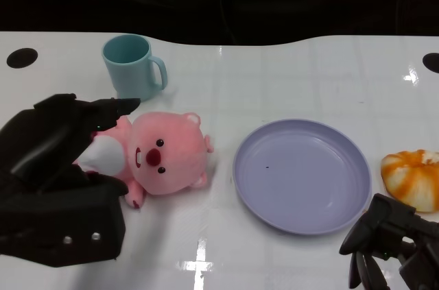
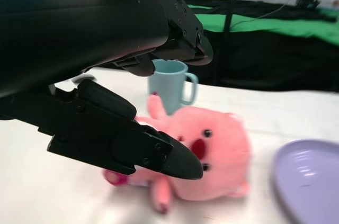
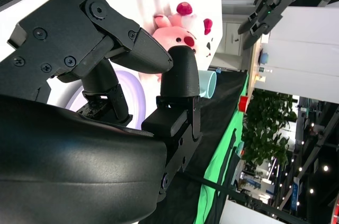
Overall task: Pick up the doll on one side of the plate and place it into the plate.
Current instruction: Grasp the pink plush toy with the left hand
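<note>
At the left side of the table, the left robot hand (image 1: 58, 166) sits over the body of the pink doll (image 1: 161, 156), its fingers spread apart above the toy. One finger (image 1: 113, 106) reaches past the doll's far side toward the teal mug (image 1: 132, 66); a lower one (image 2: 137, 147) lies along the near side, still well above the plush. The left wrist view shows a gap between the upper finger and the doll's head, so I judge the hand not yet clamped: it hovers above the toy and carries nothing.

The doll lies on its back on the table, left of centre, its head toward the lavender plate (image 1: 302, 175) and just beside the plate's left rim, not touching it. It looks like a light stuffed toy: soft, compressible, with a fuzzy surface unlikely to slip and no risk of breakage. The round head is bulky and would squash unevenly, so the narrower white-bellied torso, where the hand already waits, seems the better place to take hold, squeezing until the stuffing resists.

Toward the right edge of the table lies an orange-and-white bun-like item (image 1: 413, 177). At the near right corner the right robot hand (image 1: 391, 245) hangs idle, fingers roughly level, loosely apart, holding nothing.
</note>
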Available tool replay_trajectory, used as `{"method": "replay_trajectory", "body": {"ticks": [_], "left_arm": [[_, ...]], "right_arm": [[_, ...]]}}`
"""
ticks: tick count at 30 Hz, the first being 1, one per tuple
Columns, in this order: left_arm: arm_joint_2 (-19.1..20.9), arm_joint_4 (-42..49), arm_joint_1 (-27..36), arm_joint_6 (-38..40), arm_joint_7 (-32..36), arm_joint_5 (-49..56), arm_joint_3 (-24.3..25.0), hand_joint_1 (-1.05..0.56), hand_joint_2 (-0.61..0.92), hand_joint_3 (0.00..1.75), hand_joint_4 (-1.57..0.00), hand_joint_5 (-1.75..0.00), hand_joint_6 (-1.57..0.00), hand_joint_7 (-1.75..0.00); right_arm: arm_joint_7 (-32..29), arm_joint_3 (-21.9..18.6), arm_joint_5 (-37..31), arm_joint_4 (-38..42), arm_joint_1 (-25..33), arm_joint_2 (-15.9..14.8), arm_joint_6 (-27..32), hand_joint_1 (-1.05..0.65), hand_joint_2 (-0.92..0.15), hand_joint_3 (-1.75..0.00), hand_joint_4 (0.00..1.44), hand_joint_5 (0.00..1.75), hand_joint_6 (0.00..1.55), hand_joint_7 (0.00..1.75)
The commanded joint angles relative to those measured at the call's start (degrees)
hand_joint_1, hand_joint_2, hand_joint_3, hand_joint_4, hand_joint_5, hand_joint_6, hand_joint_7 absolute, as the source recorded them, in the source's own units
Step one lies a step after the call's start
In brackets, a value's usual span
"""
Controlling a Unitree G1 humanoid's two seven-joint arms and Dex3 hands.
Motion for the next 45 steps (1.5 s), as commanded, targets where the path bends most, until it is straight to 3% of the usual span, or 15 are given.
{"method": "replay_trajectory", "body": {"ticks": [1, 17, 45], "left_arm": [[1.7, 1.4, -2.5, 2.0, -0.1, 5.8, -2.1, -0.75, 0.92, 0.06, -0.05, -0.44, -0.25, 0.0], [-0.7, 15.7, -13.4, 6.6, -0.5, 18.5, -12.2, -0.78, 0.91, 0.04, 0.0, -0.34, -0.21, -0.01], [-10.1, 55.4, -31.7, 5.6, 4.0, 17.5, -24.8, -0.74, 0.92, 0.07, -0.03, -0.21, -0.19, 0.0]], "right_arm": [[-0.2, -0.4, 0.6, -1.0, 0.4, -0.5, 0.5, -0.34, -0.43, -1.41, 0.72, 1.74, 0.64, 1.48], [0.0, -0.3, 1.2, -1.9, 1.1, -0.5, 1.1, -0.34, -0.42, -1.42, 0.71, 1.74, 0.64, 1.48], [-0.1, -0.5, 0.9, -4.2, 2.6, -1.0, 2.1, -0.34, -0.44, -1.38, 0.69, 1.75, 0.62, 1.48]]}}
